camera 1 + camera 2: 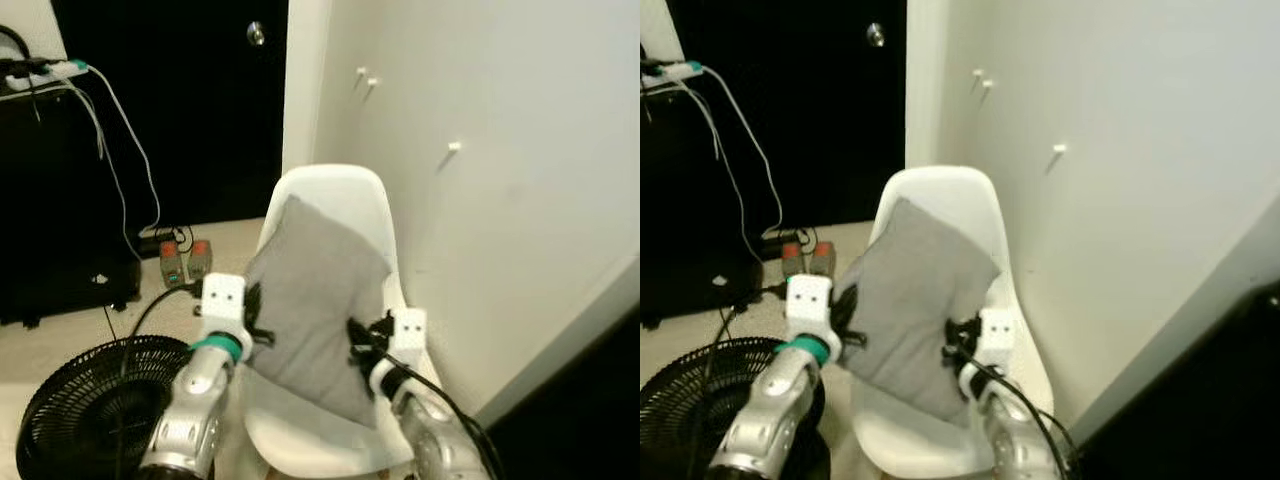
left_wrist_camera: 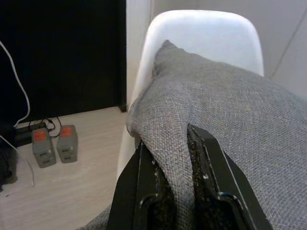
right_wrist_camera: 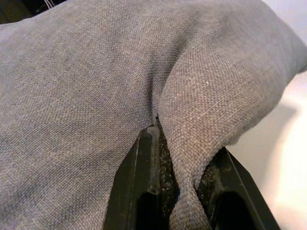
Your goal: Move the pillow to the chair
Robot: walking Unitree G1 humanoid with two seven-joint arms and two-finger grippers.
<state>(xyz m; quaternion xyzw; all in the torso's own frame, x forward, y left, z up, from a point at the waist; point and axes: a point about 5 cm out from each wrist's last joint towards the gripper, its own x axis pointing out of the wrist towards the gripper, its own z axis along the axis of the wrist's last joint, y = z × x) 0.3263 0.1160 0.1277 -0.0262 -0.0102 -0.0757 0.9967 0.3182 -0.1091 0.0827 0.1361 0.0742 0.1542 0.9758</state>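
Note:
A grey fabric pillow [image 1: 315, 300] leans tilted against the back of a white moulded chair [image 1: 335, 185], its lower end over the seat. My left gripper [image 1: 258, 318] is shut on the pillow's left edge, and in the left wrist view a fold of cloth [image 2: 175, 143] is pinched between the black fingers [image 2: 141, 187]. My right gripper [image 1: 362, 340] is shut on the pillow's right edge, where the right wrist view shows a ridge of fabric [image 3: 184, 158] squeezed between its fingers [image 3: 144, 177].
A pale wall [image 1: 500, 200] stands right behind and beside the chair. A black floor fan [image 1: 90, 405] lies low on the left. Two grey battery packs [image 1: 185, 262] and cables sit on the floor by a dark doorway [image 1: 170, 100].

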